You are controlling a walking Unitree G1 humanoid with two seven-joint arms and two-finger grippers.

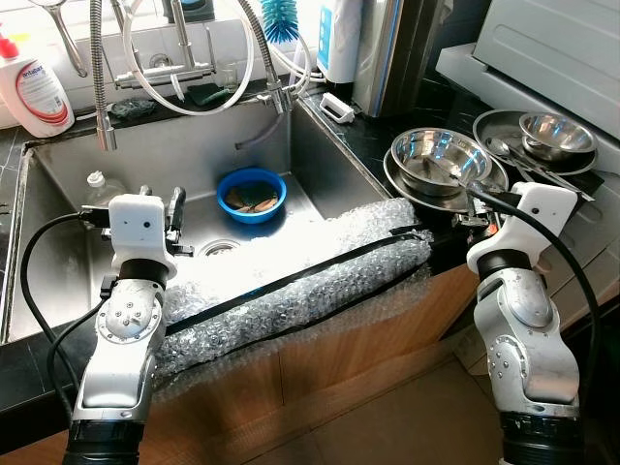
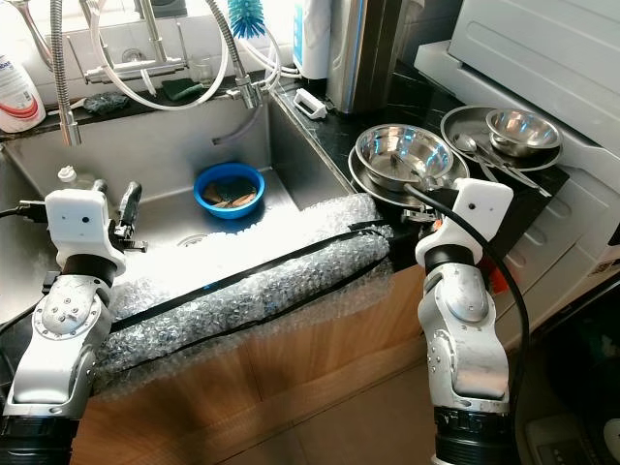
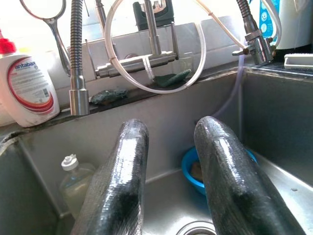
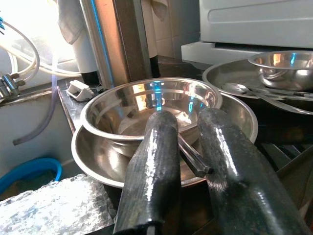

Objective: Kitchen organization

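My left gripper [image 1: 175, 211] hangs open over the steel sink [image 1: 320, 174], with nothing between its fingers [image 3: 128, 161]. A blue bowl [image 1: 251, 194] holding some brownish scraps sits on the sink floor beyond it. Right of the sink, two stacked steel bowls [image 1: 441, 160] rest on the black counter. My right gripper [image 4: 188, 117] is at their near rim, its fingers slightly apart. A thin metal utensil handle [image 4: 193, 156] sticks out of the upper bowl and shows in the gap between them, not gripped. Further right a steel plate [image 1: 504, 126] carries a small bowl [image 1: 555, 134] and spoons.
Bubble wrap [image 1: 291, 286] covers the sink's front edge. A clear bottle [image 1: 101, 188] stands in the sink's left corner near the drain [image 1: 221, 247]. A soap bottle [image 1: 35, 89], faucets with hoses, sponges and a blue brush [image 1: 281, 15] line the back ledge.
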